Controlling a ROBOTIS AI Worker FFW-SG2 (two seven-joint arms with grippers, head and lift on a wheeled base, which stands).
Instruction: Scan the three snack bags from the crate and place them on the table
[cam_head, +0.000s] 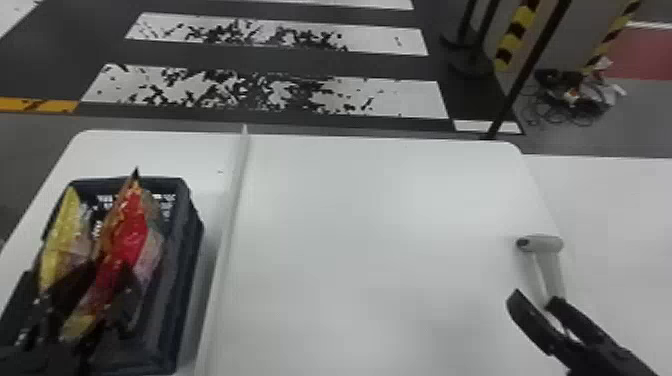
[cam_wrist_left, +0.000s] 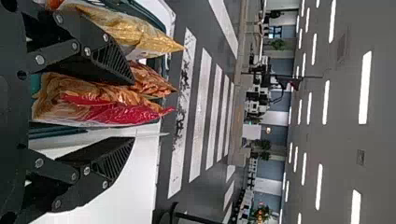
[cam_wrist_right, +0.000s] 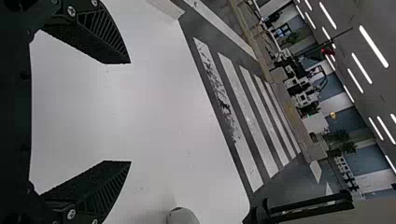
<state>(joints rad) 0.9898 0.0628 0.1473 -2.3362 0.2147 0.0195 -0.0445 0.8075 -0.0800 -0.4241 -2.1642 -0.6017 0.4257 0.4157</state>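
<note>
No text, label, brand, number or sign is legible in any of the three views.

We see black throughout on our left gripper (cam_head: 107, 274) and right gripper (cam_head: 534, 299), their tapering fingers (cam_wrist_left: 115, 161) cut with slanting ribs and roughened along the inner edges, their bar-like linkages (cam_wrist_left: 56, 169) studded with round silver screws (cam_wrist_right: 71, 214).
</note>
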